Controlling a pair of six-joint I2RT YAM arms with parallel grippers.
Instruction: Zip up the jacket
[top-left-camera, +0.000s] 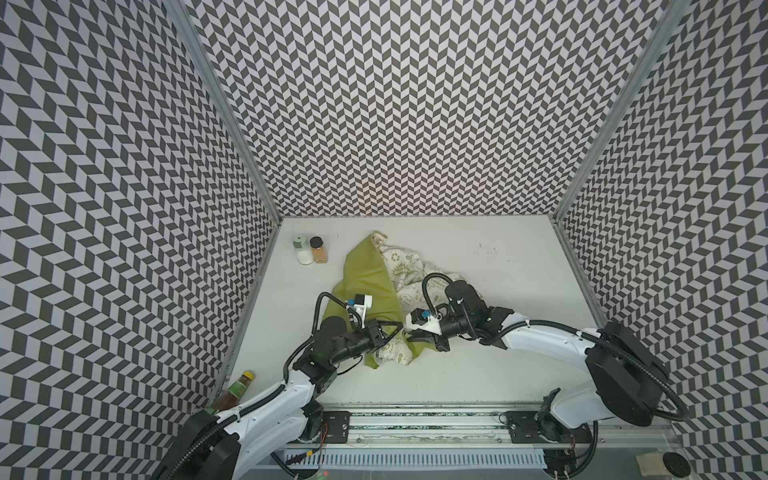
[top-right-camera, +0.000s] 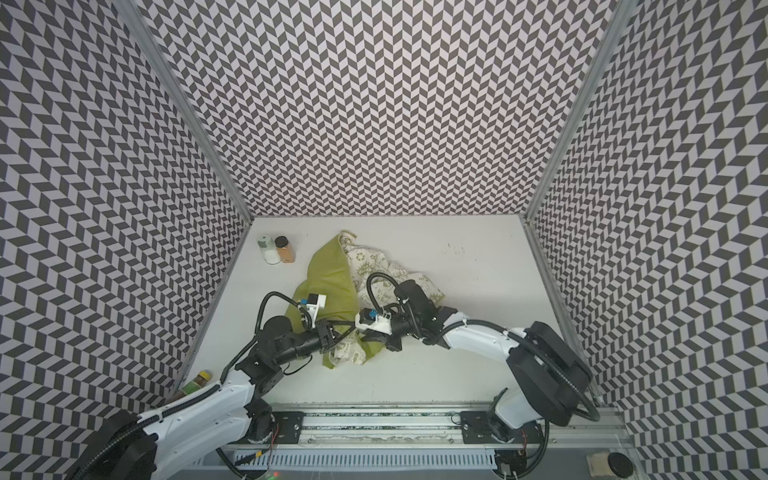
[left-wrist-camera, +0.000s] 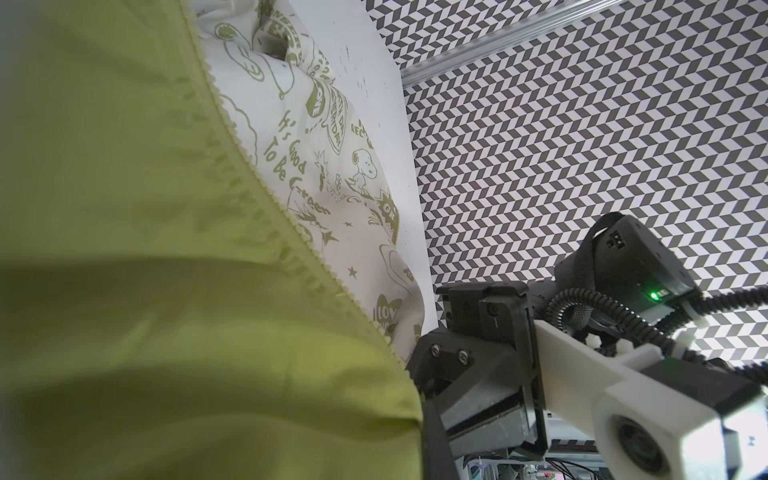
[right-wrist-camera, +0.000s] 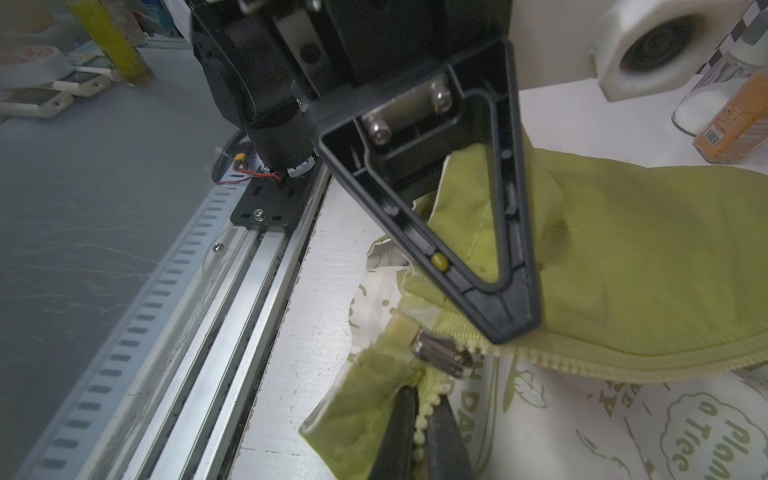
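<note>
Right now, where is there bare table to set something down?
Free: table between jacket and right wall; strip between jacket and front rail. Crowded: jacket's near edge, where left gripper and right gripper pinch it; white jar and orange jar in the far left corner.

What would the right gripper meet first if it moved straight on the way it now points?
The metal zipper slider on the jacket, just ahead of the right gripper; beyond it, probably the left gripper.

Glossy white arm shells (top-left-camera: 270, 409) join matte black motor housings (top-left-camera: 619, 386). A ribbed black cable conduit (top-left-camera: 424, 286) loops behind the right claw (top-left-camera: 412, 336). Behind the left claw (right-wrist-camera: 513, 328), a black triangular plastic finger (right-wrist-camera: 517, 208) carries two silver screws (right-wrist-camera: 441, 98), and beside it sits a white hexagonal camera mount (right-wrist-camera: 648, 45).
</note>
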